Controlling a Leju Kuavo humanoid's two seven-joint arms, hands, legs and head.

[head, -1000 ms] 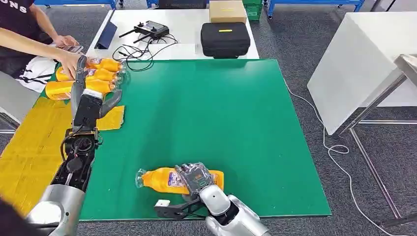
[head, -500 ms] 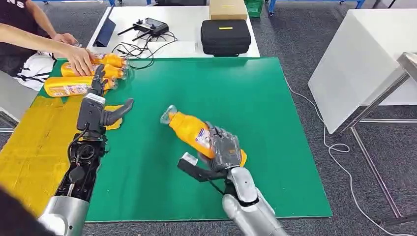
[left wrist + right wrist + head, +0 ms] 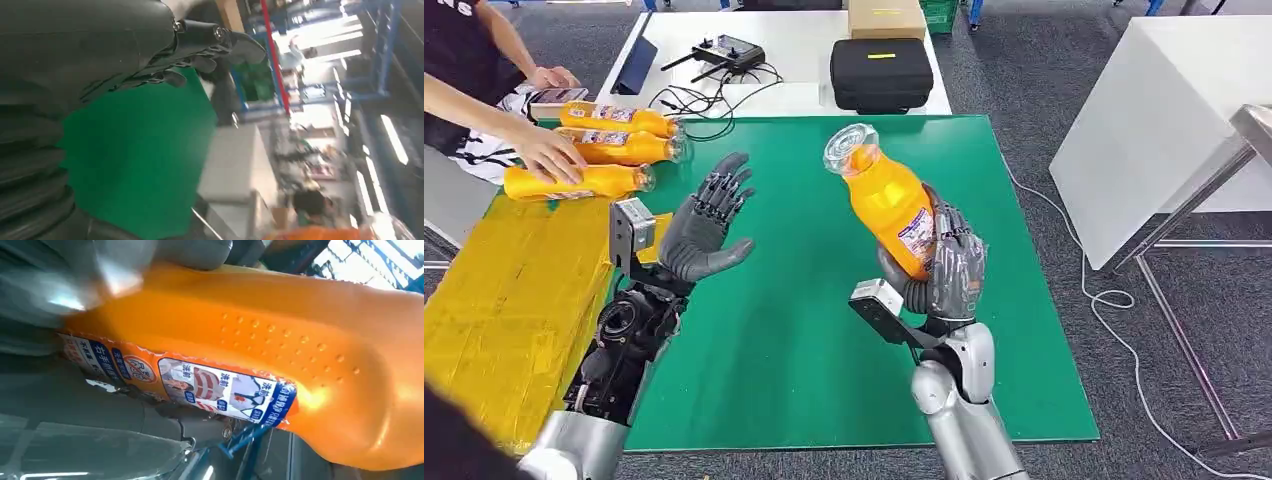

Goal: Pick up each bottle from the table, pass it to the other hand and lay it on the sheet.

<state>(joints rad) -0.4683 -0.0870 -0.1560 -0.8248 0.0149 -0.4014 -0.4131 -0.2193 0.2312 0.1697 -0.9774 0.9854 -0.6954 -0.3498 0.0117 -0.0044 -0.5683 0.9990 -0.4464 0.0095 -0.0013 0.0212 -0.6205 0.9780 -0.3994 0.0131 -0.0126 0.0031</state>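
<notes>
Gripping one orange bottle [image 3: 890, 204] in right robot hand [image 3: 942, 268], left robot hand [image 3: 705, 224] spread empty, three bottles [image 3: 596, 147] on table

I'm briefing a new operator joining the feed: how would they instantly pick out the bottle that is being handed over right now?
Find the green table; above its middle, the right hand holds an orange bottle off the surface, clear cap tilted up and away. The open left hand faces it. The three other orange bottles lie flat at the far left corner under a person's hand.
</notes>
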